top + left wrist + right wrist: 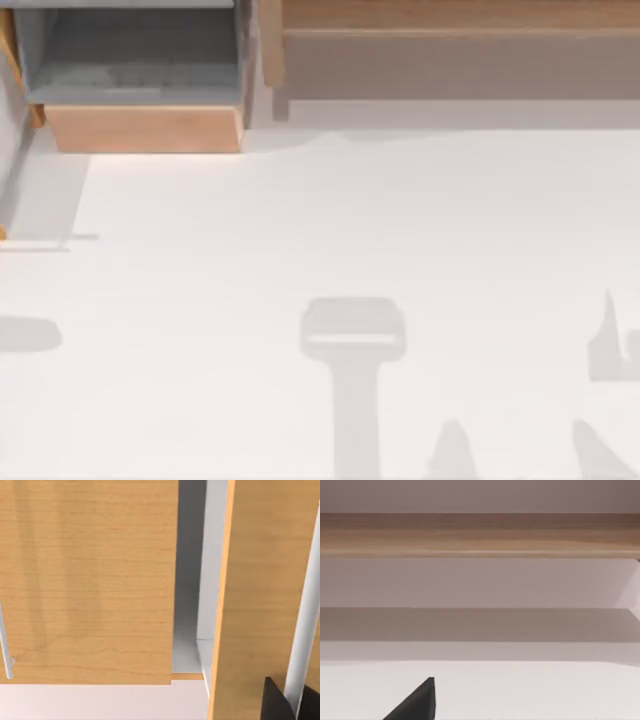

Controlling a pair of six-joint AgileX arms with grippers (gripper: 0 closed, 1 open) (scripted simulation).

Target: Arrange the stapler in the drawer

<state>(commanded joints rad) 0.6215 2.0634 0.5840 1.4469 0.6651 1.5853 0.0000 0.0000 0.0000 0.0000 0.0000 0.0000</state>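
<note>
The drawer (145,128) stands pulled open at the back left of the table, with a light wooden front panel and a bare grey floor and walls. The stapler is out of view. Both dark tips of my left gripper (275,702) show around the silver bar handle of a light wooden panel (90,580) with a narrow grey gap beside it. A dark tip of my right gripper (417,705) hangs low over the white table, facing the long shelf unit.
The long wood-and-grey shelf unit (450,40) runs along the back right, seen also as a wooden board (480,535) in the right wrist view. Grey shadows (352,330) lie on the white tabletop near the front edge.
</note>
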